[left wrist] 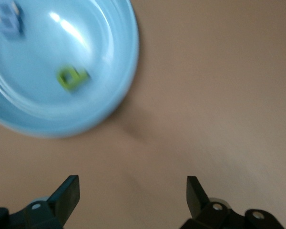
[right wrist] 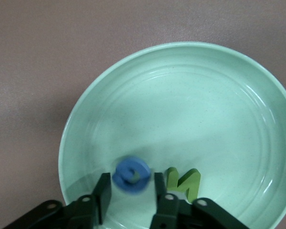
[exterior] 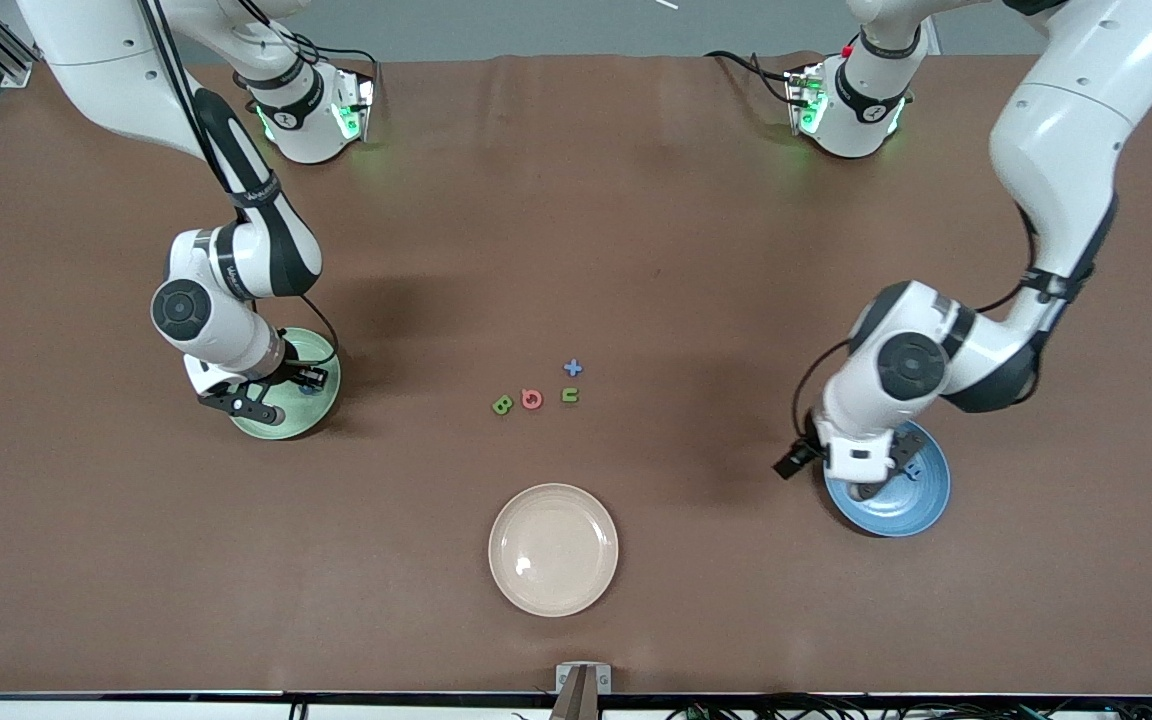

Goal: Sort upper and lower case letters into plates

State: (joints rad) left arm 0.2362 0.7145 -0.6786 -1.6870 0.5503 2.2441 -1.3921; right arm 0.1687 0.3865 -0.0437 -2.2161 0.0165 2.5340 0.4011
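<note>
Front view shows four toy letters lying loose mid-counter: a green B (exterior: 502,404), a red-pink round letter (exterior: 532,399), a green u (exterior: 570,396) and a blue plus-shaped piece (exterior: 572,368). A cream plate (exterior: 553,549) sits nearer the camera and holds nothing.

The right gripper (right wrist: 129,200) hangs low over the mint green plate (right wrist: 219,86), at the right arm's end of the counter. A blue round letter (right wrist: 131,175) sits blurred between its partly parted fingers (whether it is gripped or already falling free cannot be told), and a green N (right wrist: 185,182) lies in the plate just beside it.

The left gripper (left wrist: 133,198) stands wide and empty above bare counter beside the blue plate (left wrist: 109,105), at the left arm's end. That plate holds a green letter (left wrist: 71,78) and a blue one (left wrist: 10,19).

These letters look light, stiff and thin, probably foam or plastic, so they likely skid or flip when nudged. A narrow pinch across the two flat outer edges, taken from straight above, seems the safest hold; closed strokes such as the B's spine offer the firmest purchase.
</note>
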